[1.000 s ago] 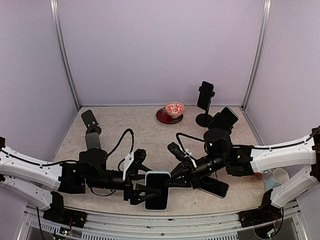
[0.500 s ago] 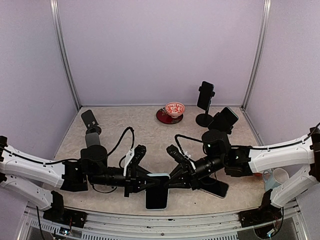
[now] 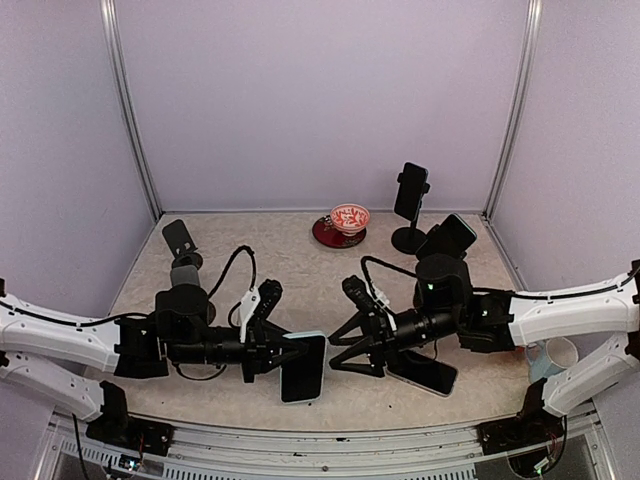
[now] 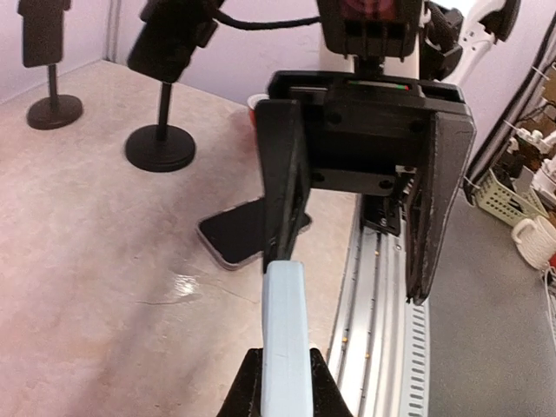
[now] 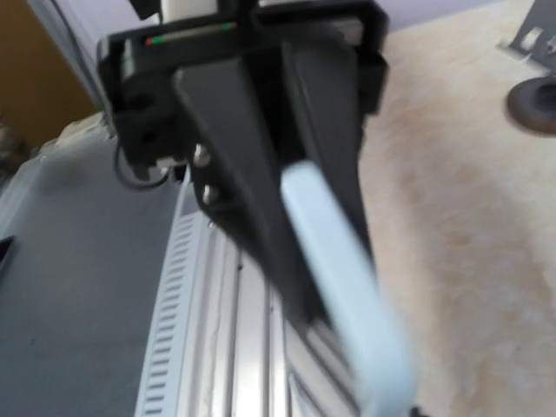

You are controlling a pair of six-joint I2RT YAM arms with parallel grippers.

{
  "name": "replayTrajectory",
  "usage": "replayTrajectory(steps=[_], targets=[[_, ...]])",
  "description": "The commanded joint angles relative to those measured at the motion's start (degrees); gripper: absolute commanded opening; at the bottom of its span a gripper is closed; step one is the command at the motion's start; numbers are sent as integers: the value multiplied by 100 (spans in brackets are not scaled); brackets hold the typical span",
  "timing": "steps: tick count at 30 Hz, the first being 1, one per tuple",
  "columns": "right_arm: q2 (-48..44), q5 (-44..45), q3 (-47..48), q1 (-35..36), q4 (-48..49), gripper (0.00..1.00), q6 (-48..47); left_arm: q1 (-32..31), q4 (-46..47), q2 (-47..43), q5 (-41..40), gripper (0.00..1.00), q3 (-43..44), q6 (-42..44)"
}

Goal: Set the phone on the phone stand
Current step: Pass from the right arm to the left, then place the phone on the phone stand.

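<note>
Judging by how things lie, the task is perhaps halfway. The phone (image 3: 303, 368) is lifted off the bench (image 3: 300, 270) but sits on no stand yet. It hangs low in the centre of the overhead view, a slab with rounded corners, a glossy dark screen and a matte pale blue case. The left end effector (image 3: 281, 360) is clenched on its left edge. Just right of the phone, the right end effector (image 3: 338, 352) has its black, wedge-shaped jaws standing apart and grips nothing. In the left wrist view one of its fingers sits right at the blue rim, though I cannot tell whether it touches. What is left is the carry and then seating the phone in a cradle. The likely target is the phone stand (image 3: 180, 243) at the left of the frame, a slim black post on a round base whose tilted plate looks unoccupied. It stands well apart from the phone. In the upper right, a tall stand (image 3: 410, 198) already carries a dark handset, and a lower stand (image 3: 447, 238) beside it seems to as well. A spare dark phone (image 3: 428, 372) lies flat at the lower right. At the back, a red patterned bowl (image 3: 349, 215) rests on a dark red saucer (image 3: 330, 236). The bench is beige and mottled like stone, with a faint sheen.
</note>
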Motion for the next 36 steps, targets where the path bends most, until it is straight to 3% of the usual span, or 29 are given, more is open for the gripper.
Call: replayTrajectory(steps=[1, 6, 16, 21, 36], targets=[[-415, 367, -206, -82, 30, 63, -66, 232, -58, -830, -1094, 0, -17, 287], [-550, 327, -377, -214, 149, 66, -29, 685, -523, -1466, -1799, 0, 54, 628], [-599, 189, -632, -285, 297, 67, -46, 1714, -723, -1845, -1728, 0, -9, 1355], [-674, 180, -808, -340, 393, 67, -9, 2207, -839, -1732, -2003, 2, 115, 1259], [-663, -25, -955, -529, 526, 68, -136, 3575, -1493, -1570, -933, 0, 879, 1528]])
